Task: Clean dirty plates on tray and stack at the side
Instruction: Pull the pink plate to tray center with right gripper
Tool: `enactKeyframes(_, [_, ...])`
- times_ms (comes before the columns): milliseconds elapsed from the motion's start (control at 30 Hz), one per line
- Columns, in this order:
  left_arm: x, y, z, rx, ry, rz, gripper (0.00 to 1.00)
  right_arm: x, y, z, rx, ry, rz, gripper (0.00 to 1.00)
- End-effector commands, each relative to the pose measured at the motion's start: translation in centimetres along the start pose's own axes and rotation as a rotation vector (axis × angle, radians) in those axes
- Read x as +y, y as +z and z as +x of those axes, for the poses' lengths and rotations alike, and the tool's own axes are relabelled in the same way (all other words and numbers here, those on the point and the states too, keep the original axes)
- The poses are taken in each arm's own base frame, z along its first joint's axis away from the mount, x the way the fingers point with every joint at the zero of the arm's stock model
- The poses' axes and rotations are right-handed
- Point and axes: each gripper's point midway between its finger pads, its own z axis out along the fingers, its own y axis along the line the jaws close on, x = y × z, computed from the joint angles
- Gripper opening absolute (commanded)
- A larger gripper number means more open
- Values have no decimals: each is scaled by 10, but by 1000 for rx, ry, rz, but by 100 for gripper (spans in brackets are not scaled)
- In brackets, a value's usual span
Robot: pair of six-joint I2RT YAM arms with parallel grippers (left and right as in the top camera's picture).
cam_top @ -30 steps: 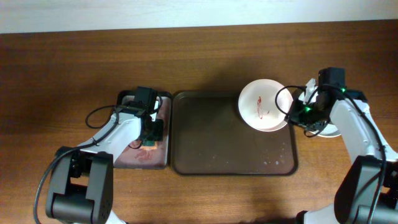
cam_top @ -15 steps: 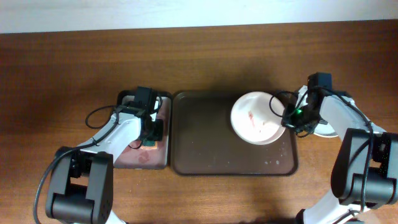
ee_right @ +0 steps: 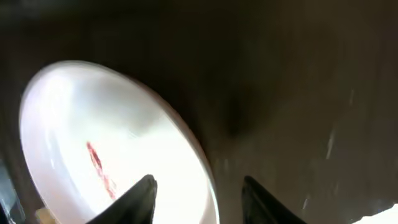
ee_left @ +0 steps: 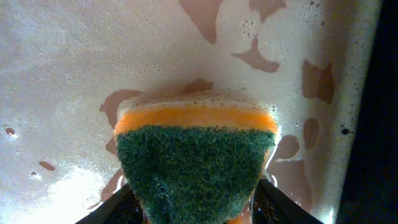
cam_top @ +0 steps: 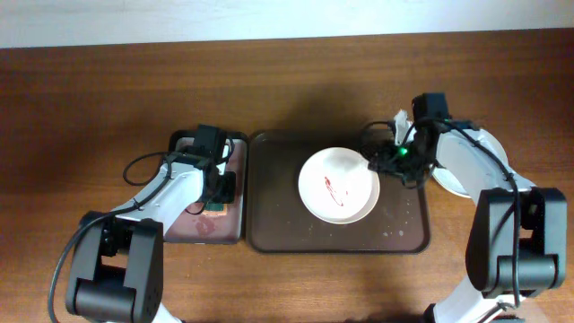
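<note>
A pale white plate (cam_top: 339, 185) with a red sauce streak lies in the middle of the dark brown tray (cam_top: 278, 224). My right gripper (cam_top: 387, 161) is at the plate's right rim. In the right wrist view its fingers (ee_right: 199, 199) are apart and straddle the rim of the plate (ee_right: 93, 143) above the tray (ee_right: 311, 93). My left gripper (cam_top: 218, 190) is shut on a green and orange sponge (ee_left: 196, 155) over the small pinkish tray (cam_top: 202, 229), whose floor is covered in soap foam (ee_left: 74, 74). A second pale plate (cam_top: 456, 179) lies on the table right of the tray, partly hidden by my right arm.
The small sponge tray sits against the left edge of the dark tray. Cables run from both arms over the table. The wooden table (cam_top: 90, 108) extends to the left and back.
My right gripper carried the streaked plate leftwards from the tray's back right corner to its middle. The plate now lies flat. The left arm has not moved.
</note>
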Motion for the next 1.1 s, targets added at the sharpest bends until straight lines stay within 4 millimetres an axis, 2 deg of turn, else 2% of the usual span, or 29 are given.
enactKeyframes(0, [-3, 4, 2, 15, -4, 13, 52, 4, 2, -19, -61, -139, -1, 39])
enactKeyframes(100, [-3, 4, 2, 15, -4, 13, 52, 1, 9, -18, -54, -141, -1, 35])
enactKeyframes(267, [-3, 4, 2, 15, -4, 13, 52, 8, 33, -1, 23, -183, -3, 34])
enactKeyframes(333, [-3, 4, 2, 16, -4, 13, 52, 1, 39, 0, 32, -187, 74, 15])
enactKeyframes(400, [-3, 4, 2, 16, -4, 13, 52, -12, 38, 1, 28, -93, 162, 4])
enactKeyframes(467, [-3, 4, 2, 15, -4, 13, 51, -17, 37, 10, 49, 77, 189, 4])
enactKeyframes(533, [-3, 4, 2, 15, -4, 13, 49, -19, 35, 28, 105, 255, 209, 4])
enactKeyframes(700, [-3, 4, 1, 12, -4, 14, 47, -18, 33, 37, 144, 258, 209, 4])
enactKeyframes(733, [-3, 4, 1, 10, -5, 14, 45, -19, 33, 38, 144, 257, 209, 4])
enactKeyframes(767, [-3, 4, 0, 6, -5, 15, 38, -19, 33, 38, 144, 255, 209, 4])
enactKeyframes(800, [-3, 4, -2, 0, -5, 15, 6, -19, 33, 38, 144, 255, 209, 4])
enactKeyframes(833, [-4, 4, -4, -8, -5, 16, 0, -19, 33, 38, 145, 255, 209, 4])
enactKeyframes(933, [-4, -8, -19, -53, -12, 21, 0, -19, 33, 38, 146, 255, 209, 4])
enactKeyframes(1067, [-4, -49, -42, -177, -17, 38, 0, -19, 33, 39, 151, 237, 209, 4])
